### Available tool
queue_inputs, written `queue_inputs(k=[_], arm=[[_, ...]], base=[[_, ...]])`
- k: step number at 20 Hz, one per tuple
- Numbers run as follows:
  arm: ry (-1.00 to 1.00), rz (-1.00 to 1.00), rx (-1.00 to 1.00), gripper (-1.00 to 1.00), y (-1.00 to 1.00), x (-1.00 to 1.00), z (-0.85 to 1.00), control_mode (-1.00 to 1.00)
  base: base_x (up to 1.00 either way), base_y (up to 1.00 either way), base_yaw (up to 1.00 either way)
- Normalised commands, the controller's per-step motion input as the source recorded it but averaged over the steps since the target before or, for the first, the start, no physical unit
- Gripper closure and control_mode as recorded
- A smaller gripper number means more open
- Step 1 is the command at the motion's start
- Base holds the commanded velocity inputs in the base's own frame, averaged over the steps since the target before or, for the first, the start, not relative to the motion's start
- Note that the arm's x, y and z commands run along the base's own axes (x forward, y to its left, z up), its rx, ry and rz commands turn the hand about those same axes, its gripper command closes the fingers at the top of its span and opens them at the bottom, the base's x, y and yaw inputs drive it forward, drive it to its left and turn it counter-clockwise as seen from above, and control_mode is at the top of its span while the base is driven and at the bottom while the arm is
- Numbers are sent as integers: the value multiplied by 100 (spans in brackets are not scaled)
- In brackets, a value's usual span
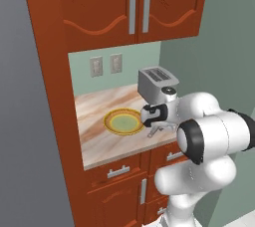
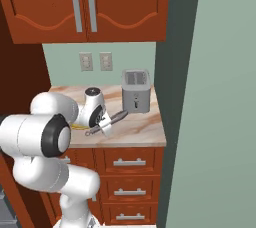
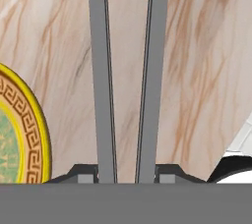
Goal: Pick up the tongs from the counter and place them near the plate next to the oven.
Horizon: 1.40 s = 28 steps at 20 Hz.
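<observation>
My gripper (image 1: 153,128) is shut on the grey metal tongs (image 2: 111,121), low over the marbled counter (image 1: 97,141), just right of the yellow plate (image 1: 123,121). In the hand view the tongs (image 3: 101,80) run as two long thin arms up from between my fingertips (image 3: 86,177), with the gripper (image 3: 126,177) closed around them. The plate (image 3: 22,134) shows its orange patterned rim at the left edge there. From the right base view the tongs slant up to the right, toward the toaster. I cannot tell whether the tongs touch the stone.
A grey toaster (image 1: 157,83) stands at the back right of the counter (image 2: 142,128), close behind my hand. Two wall outlets (image 1: 104,65) sit above the worktop, under reddish-brown upper cabinets (image 1: 134,7). A tall cabinet side (image 1: 52,96) bounds the left, a green wall (image 2: 220,122) the right.
</observation>
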Motion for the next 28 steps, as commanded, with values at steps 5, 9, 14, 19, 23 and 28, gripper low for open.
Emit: queue_inputs(k=[5, 9, 14, 19, 23, 28], arm=[[0, 0, 0, -100, 0, 6, -5, -100], [-1, 0, 0, -100, 0, 4, 0, -100], [0, 0, 0, -100, 0, 2, 0, -100], [0, 0, -1, -100, 0, -2, 12, -100], [-5, 0, -10, -100, -26, -46, 76, -100], [-15, 14, -20, -100, 0, -63, 100, -100]], base=[[0, 0, 0], [0, 0, 0], [0, 0, 0], [0, 0, 0], [0, 0, 0], [0, 0, 0]])
